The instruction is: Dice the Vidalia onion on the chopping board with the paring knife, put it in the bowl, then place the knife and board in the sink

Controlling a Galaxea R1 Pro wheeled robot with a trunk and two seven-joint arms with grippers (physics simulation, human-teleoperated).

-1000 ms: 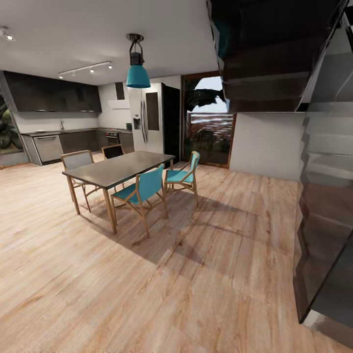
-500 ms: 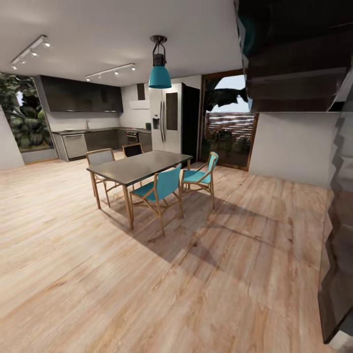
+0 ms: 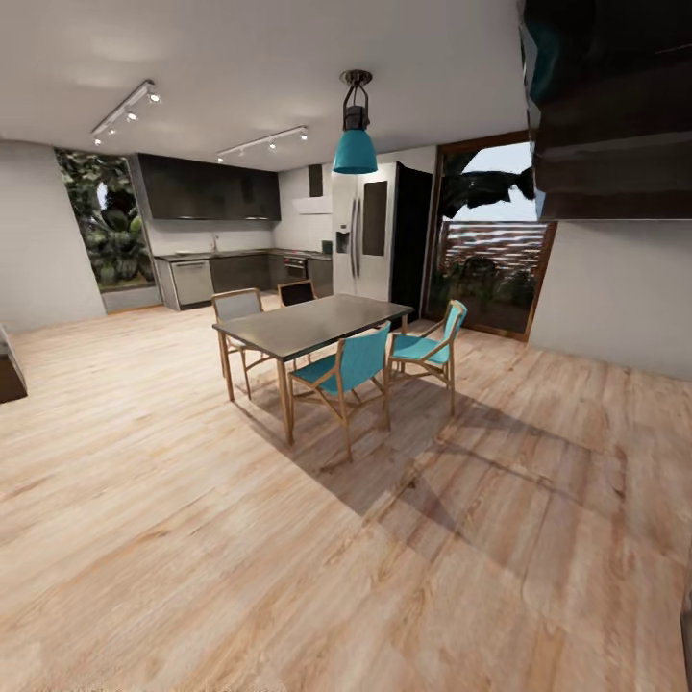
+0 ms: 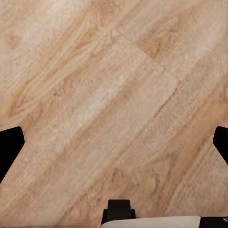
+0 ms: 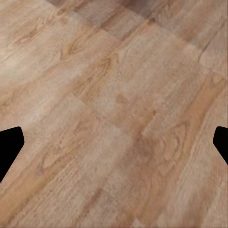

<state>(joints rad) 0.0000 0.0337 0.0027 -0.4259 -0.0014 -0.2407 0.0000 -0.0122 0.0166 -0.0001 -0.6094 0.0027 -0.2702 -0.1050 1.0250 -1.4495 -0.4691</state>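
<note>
Presently the head view looks across an open room toward the kitchen (image 3: 231,240), which occupies the far left corner. Its glossy black upper cabinets (image 3: 207,187) run above a pale wall strip; dark lower cabinets sit beneath the countertop (image 3: 216,255), a thin grey band at this range. A fine vertical mark on that band may be the tap, but sink, onion, board, knife and bowl are too small to resolve.

A tall steel refrigerator (image 3: 365,231) stands to the right of the kitchen run. Nearer the camera, a rectangular dining table (image 3: 312,325) with a dark, faintly reflective top rests on slim wooden legs, ringed by wood-framed chairs, two with teal seats (image 3: 351,363). A teal bell-shaped pendant lamp (image 3: 355,144) hangs above the table. The floor (image 3: 192,538) is pale plank wood with pronounced grain.

The left wrist view shows floor planks close up, with the left gripper (image 4: 114,147) fingertips (image 4: 9,145) dark at opposite frame edges, spread wide and holding nothing. The right wrist view shows similar planks, the right gripper (image 5: 114,147) fingertips (image 5: 9,145) likewise splayed apart and empty.
</note>
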